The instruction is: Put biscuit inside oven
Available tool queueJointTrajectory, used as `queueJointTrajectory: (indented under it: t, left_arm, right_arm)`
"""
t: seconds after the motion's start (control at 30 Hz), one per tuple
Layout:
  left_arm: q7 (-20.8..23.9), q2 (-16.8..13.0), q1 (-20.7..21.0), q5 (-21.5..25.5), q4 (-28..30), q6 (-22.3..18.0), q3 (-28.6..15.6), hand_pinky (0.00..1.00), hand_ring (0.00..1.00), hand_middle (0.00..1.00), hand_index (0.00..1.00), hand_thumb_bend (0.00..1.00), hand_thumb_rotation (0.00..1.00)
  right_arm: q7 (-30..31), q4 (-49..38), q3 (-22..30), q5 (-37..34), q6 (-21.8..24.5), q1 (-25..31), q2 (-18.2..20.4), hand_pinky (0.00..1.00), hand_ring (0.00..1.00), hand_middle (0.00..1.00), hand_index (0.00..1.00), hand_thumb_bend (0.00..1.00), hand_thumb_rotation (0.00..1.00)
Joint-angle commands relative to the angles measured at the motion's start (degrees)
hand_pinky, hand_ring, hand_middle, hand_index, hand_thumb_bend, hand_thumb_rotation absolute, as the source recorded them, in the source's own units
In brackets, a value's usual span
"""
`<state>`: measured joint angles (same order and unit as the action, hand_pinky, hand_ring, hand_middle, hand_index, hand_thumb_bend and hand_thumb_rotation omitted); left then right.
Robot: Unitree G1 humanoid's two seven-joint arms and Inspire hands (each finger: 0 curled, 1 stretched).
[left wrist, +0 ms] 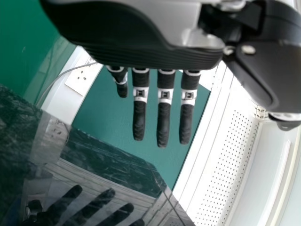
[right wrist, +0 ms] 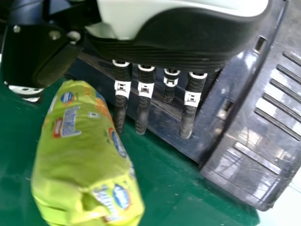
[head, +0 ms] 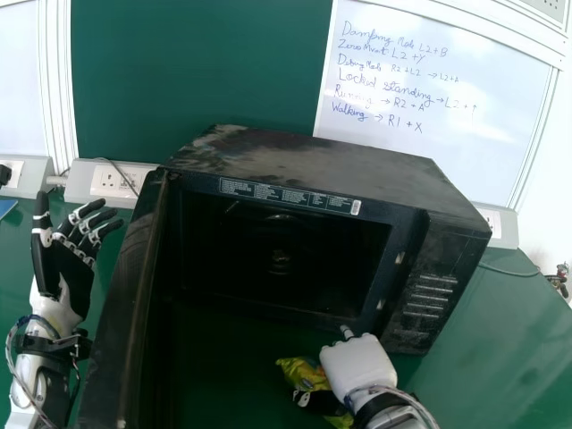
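Biscuit packet partly behind right hand

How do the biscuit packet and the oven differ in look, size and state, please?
The biscuit packet is bright yellow-green with coloured print, while the oven is black with a smudged top. The biscuit packet is small and soft-looking, its wrapper creased; the oven is a much larger, hard-edged box. The oven's door stands open, whereas the biscuit packet looks closed. Both appear to rest on the green table.
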<state>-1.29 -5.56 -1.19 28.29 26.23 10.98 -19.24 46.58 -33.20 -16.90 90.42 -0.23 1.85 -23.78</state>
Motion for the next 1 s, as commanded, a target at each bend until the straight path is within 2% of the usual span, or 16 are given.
queueJointTrajectory:
  t: [0.0, 0.03, 0.1, 0.23, 0.3, 0.37, 0.47, 0.53, 0.6, 0.97]
  left_arm:
    - [0.38, -0.25, 0.73, 0.16, 0.37, 0.3, -0.1, 0.68, 0.64, 0.62, 0.64, 0.91, 0.48]
    - [0.39, -0.21, 0.69, 0.21, 0.4, 0.24, -0.06, 0.67, 0.64, 0.62, 0.63, 0.91, 0.48]
    - [0.54, 0.0, 0.67, 0.5, 0.5, 0.24, -0.04, 0.66, 0.63, 0.62, 0.63, 0.92, 0.47]
    - [0.14, -0.19, 0.44, 0.58, 0.55, 0.11, -0.02, 0.67, 0.64, 0.62, 0.63, 0.92, 0.47]
    - [-0.22, -0.35, 0.35, 0.52, 0.34, -0.16, -0.09, 0.68, 0.65, 0.62, 0.63, 0.91, 0.47]
    - [-0.42, -0.43, 0.31, 0.4, 0.17, -0.4, -0.14, 0.68, 0.65, 0.62, 0.63, 0.91, 0.47]
    - [-0.35, -0.31, 0.4, 0.43, 0.0, -0.44, -0.26, 0.68, 0.64, 0.62, 0.62, 0.92, 0.47]
    - [-0.26, -0.36, 0.48, 0.42, -0.06, -0.29, -0.33, 0.68, 0.64, 0.62, 0.63, 0.92, 0.47]
    - [-0.11, -0.33, 0.6, 0.63, -0.12, -0.04, -0.43, 0.67, 0.64, 0.62, 0.63, 0.92, 0.47]
    - [-0.09, -0.58, 0.92, -0.02, -0.24, -0.16, -0.21, 0.67, 0.64, 0.63, 0.63, 0.92, 0.48]
  right_arm:
    - [1.12, -0.7, -0.31, -1.19, -0.2, 1.18, 0.52, 0.47, 0.59, 0.7, 0.72, 0.72, 0.09]
    - [1.74, -0.69, -0.17, -1.85, 0.13, 1.5, 0.89, 0.46, 0.59, 0.7, 0.74, 0.7, 0.07]
    - [3.33, -0.39, 0.15, -2.67, 1.06, 1.82, 1.88, 0.5, 0.63, 0.74, 0.79, 0.66, 0.02]
    - [6.39, 0.08, 0.44, -2.1, 2.9, 1.85, 3.58, 0.62, 0.77, 0.84, 0.87, 0.6, 0.0]
    - [7.94, 0.44, 0.61, -2.15, 3.27, 1.59, 3.71, 0.64, 0.8, 0.86, 0.88, 0.6, 0.0]
    - [9.0, 0.77, 0.62, -1.97, 3.2, 1.23, 3.4, 0.65, 0.8, 0.86, 0.86, 0.66, 0.0]
    - [11.42, 1.38, 0.45, -1.26, 3.32, 0.36, 3.28, 0.71, 0.83, 0.88, 0.86, 0.72, 0.07]
    - [12.53, 1.96, 0.27, -0.79, 3.3, -0.23, 3.2, 0.74, 0.85, 0.9, 0.87, 0.73, 0.1]
    - [12.9, 2.58, 0.06, -0.58, 3.0, -0.67, 2.85, 0.71, 0.82, 0.87, 0.86, 0.75, 0.11]
    - [16.57, 4.32, -1.09, 0.7, 1.63, -2.67, 1.55, 0.79, 0.89, 0.93, 0.88, 0.79, 0.22]
